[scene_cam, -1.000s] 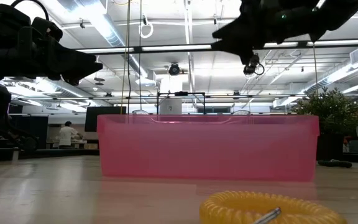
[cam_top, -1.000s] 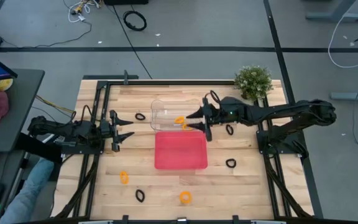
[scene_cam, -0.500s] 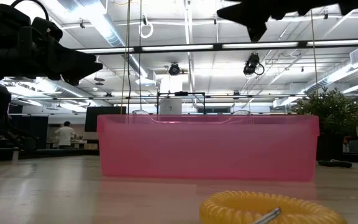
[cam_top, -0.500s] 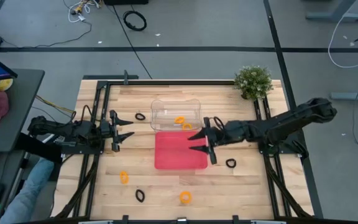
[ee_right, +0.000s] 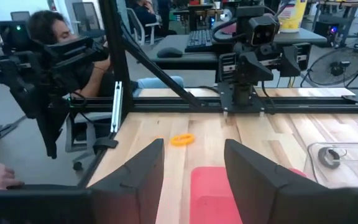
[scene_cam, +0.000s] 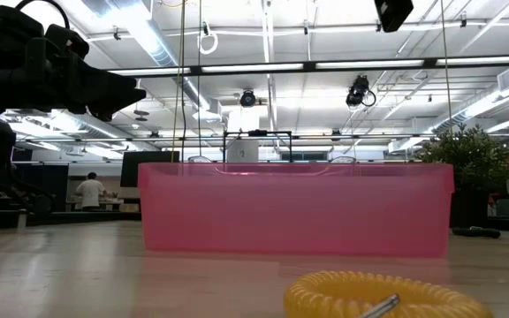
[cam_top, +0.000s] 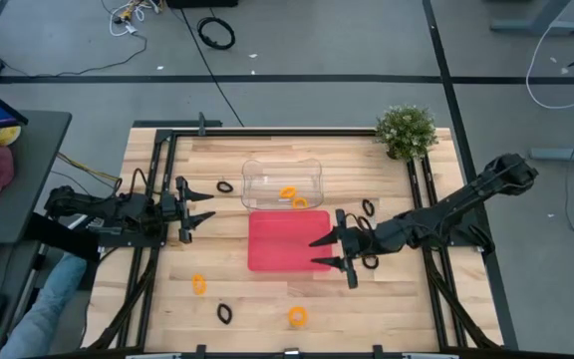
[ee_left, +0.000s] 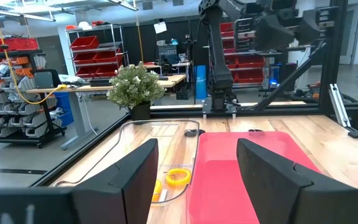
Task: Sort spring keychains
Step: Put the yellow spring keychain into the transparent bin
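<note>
We see the small coiled spring keychains scattered over the wooden tabletop (cam_top: 387, 289): two orange ones (cam_top: 288, 194) lie inside the clear plastic bin (cam_top: 263, 170) behind the red plastic tray (cam_top: 289, 242), other orange ones (cam_top: 297, 316) and one black one (cam_top: 224, 313) lie in front of the tray, one black loop (cam_top: 225, 186) sits left of the bin, and two more black loops (cam_top: 368, 207) lie right of the tray. The right pincer (cam_top: 335, 254) hovers at the tray's right front corner, fingers apart and holding nothing, with one black loop just beside its arm, while the left pincer (cam_top: 199, 211) waits open and empty at the tabletop's left side. A small green potted plant (cam_top: 406, 132) stands at the far right corner, and a person (ee_right: 48, 31) sits beyond the tabletop.
</note>
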Motion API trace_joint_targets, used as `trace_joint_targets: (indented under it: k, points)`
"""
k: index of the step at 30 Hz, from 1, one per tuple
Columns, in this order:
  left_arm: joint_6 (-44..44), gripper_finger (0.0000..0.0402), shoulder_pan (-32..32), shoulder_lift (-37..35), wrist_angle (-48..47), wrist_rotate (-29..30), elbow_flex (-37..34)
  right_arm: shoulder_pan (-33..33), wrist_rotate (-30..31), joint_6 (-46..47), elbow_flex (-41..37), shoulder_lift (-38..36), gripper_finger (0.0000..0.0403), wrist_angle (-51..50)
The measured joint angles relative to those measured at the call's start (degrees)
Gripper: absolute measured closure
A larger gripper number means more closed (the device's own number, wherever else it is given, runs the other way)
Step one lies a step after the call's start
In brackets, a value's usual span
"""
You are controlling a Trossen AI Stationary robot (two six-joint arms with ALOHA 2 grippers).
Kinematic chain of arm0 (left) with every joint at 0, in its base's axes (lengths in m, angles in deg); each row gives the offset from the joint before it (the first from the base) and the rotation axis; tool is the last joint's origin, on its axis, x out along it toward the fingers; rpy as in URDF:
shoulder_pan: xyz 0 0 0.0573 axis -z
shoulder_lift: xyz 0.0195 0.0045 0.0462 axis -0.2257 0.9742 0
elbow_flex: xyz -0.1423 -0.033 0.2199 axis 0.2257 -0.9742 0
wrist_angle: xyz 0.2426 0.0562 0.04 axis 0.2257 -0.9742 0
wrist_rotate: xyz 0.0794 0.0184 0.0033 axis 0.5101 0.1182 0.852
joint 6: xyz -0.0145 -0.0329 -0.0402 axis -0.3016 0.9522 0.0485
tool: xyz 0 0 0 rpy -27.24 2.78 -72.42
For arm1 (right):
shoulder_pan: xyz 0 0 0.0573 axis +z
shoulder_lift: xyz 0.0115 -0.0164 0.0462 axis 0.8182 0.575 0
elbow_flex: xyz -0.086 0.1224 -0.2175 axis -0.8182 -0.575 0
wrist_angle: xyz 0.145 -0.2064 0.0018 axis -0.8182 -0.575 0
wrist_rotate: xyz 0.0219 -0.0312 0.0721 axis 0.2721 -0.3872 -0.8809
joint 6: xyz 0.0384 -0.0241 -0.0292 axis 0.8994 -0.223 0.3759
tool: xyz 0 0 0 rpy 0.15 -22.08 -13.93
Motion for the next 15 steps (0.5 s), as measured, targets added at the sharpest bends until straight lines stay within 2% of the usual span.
trace_joint_targets:
  k: [9,15]
  points:
    - [0.0,0.0179,0.0,0.0,0.0,-0.01,0.0,3.58,2.33,2.75,0.42,1.51,0.0231,2.71]
    - [-0.01,0.0179,-0.01,0.01,0.04,0.0,0.0,5.38,2.28,2.86,10.32,9.61,0.0231,-5.83]
